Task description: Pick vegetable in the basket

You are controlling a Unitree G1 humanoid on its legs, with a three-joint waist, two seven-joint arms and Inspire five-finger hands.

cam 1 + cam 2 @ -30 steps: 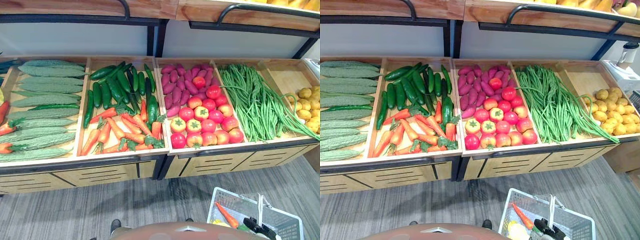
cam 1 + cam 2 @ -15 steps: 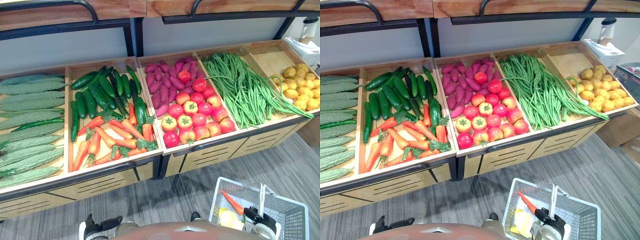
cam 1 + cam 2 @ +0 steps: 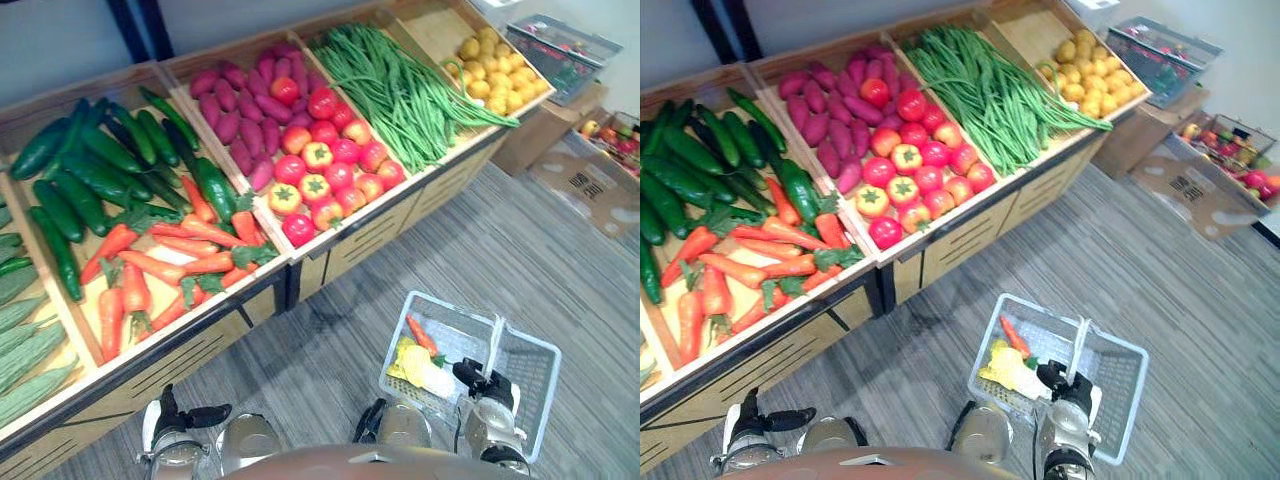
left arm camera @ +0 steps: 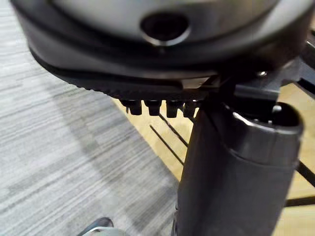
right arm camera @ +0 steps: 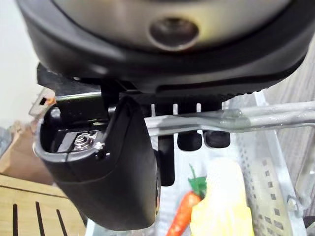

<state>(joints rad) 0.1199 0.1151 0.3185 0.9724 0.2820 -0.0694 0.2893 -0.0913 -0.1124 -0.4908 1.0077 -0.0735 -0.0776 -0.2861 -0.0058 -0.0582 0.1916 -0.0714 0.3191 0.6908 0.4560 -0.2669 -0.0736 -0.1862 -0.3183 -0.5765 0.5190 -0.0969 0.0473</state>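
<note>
A white wire basket (image 3: 486,317) hangs low over the grey floor at my right side. My right hand (image 3: 481,379) is shut on its silver handle (image 5: 231,119), with the fingers curled over the bar. Inside the basket lie an orange carrot (image 3: 421,335) and a yellow-and-white cabbage; both also show past the fingers as the carrot (image 5: 183,212) and the cabbage (image 5: 222,201). My left hand (image 3: 176,417) hangs at my lower left, relaxed and holding nothing. On the wooden stand lie carrots (image 3: 168,264), cucumbers (image 3: 88,172) and tomatoes (image 3: 326,165).
The stand (image 3: 355,240) also holds purple sweet potatoes (image 3: 236,112), green beans (image 3: 400,85), yellow potatoes (image 3: 495,68) and bitter gourds (image 3: 22,345). A cardboard box (image 3: 588,180) and a grey crate (image 3: 562,42) stand to the right. Grey floor (image 3: 330,340) lies between me and the stand.
The camera has swung right and down, so the stand has shifted left in the picture. My right hand still holds the basket's handle, and my left hand hangs in a new place.
</note>
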